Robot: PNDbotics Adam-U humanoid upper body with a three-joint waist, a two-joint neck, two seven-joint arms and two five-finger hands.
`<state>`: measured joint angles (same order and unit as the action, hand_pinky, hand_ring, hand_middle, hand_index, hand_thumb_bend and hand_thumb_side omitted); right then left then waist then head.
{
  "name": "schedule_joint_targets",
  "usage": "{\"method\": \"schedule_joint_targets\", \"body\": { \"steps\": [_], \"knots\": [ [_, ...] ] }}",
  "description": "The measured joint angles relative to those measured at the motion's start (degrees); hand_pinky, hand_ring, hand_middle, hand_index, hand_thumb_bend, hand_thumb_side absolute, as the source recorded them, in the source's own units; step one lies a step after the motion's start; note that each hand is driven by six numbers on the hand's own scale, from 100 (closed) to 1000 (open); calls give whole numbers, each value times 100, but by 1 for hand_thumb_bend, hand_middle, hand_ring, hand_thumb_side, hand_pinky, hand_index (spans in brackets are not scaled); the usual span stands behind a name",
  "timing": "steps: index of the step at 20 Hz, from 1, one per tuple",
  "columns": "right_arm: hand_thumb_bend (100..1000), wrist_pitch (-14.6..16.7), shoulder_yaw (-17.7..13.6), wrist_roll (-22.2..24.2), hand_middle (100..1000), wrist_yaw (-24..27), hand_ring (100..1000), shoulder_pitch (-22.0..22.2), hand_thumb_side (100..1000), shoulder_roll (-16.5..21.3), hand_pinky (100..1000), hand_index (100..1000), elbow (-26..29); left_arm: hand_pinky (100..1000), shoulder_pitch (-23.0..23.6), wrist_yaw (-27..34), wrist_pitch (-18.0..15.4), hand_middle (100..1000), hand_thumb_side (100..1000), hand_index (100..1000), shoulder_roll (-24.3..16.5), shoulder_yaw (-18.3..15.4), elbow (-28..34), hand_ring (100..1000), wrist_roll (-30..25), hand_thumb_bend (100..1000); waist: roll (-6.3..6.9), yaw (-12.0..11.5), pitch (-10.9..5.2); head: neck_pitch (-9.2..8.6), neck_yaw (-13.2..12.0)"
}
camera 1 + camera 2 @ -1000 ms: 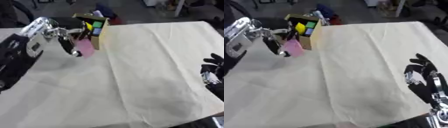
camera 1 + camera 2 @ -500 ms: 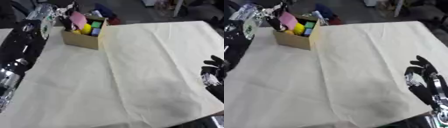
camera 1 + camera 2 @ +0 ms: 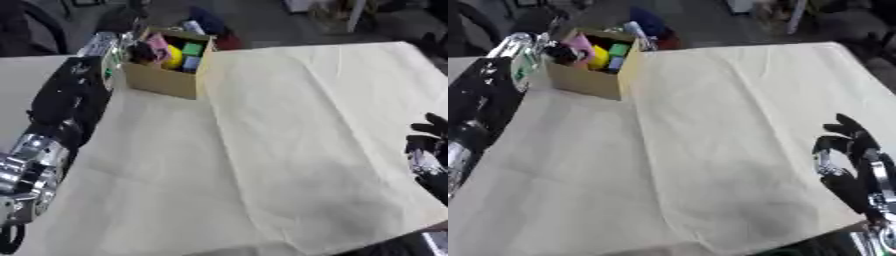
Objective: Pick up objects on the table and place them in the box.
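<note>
Left hand [image 3: 143,50] fingers blurred inside box [image 3: 162,82]

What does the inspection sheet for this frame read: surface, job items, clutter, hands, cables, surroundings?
Surface: table under a creased cream cloth.
Job's things: cardboard box at far left holding pink item, yellow item, green block.
Clutter: nothing seen on the cloth.
Hands: left hand at the box's opening, on the pink item, grip unclear; right hand idle, open, lower right.
Cables: nothing seen.
Surroundings: dark blurred floor beyond the table.
</note>
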<state>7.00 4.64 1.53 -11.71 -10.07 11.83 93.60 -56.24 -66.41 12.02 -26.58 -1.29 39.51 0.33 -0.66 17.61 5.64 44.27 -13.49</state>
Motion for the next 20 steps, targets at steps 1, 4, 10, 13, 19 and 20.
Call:
{"method": "schedule_joint_targets", "body": {
  "steps": [1,4,10,13,19,20],
  "knots": [
    [100,0,0,0,788,0,773,0,430,-2,860,942,0,787,39,98,5,790,516,905,-49,-7,72,759,28,485,0,-23,0,0,0],
    [100,1,-4,-2,788,0,773,0,430,-6,860,942,0,733,300,708,-100,707,443,874,-286,-37,554,689,137,406,0,-107,0,0,1],
    [100,0,-38,-14,787,0,771,-6,435,-27,859,941,1,701,1666,2891,-508,651,447,848,-992,-88,2687,654,440,271,0,-273,0,0,-92],
    [100,-3,-39,-34,786,0,770,-16,436,-56,859,940,3,682,2725,3986,-774,639,463,845,-1100,-280,4016,639,610,230,0,-350,0,0,-197],
    [100,3,-40,-63,780,0,767,-100,443,-106,857,939,39,670,4197,5030,-963,638,506,845,-668,-789,5559,646,1290,192,0,-435,7,0,-407],
    [100,5,-40,-65,779,1,766,-108,443,-114,856,939,42,671,4351,5087,-999,638,510,845,-545,-837,5708,647,1388,190,0,-438,8,0,-424]
  ]
}}
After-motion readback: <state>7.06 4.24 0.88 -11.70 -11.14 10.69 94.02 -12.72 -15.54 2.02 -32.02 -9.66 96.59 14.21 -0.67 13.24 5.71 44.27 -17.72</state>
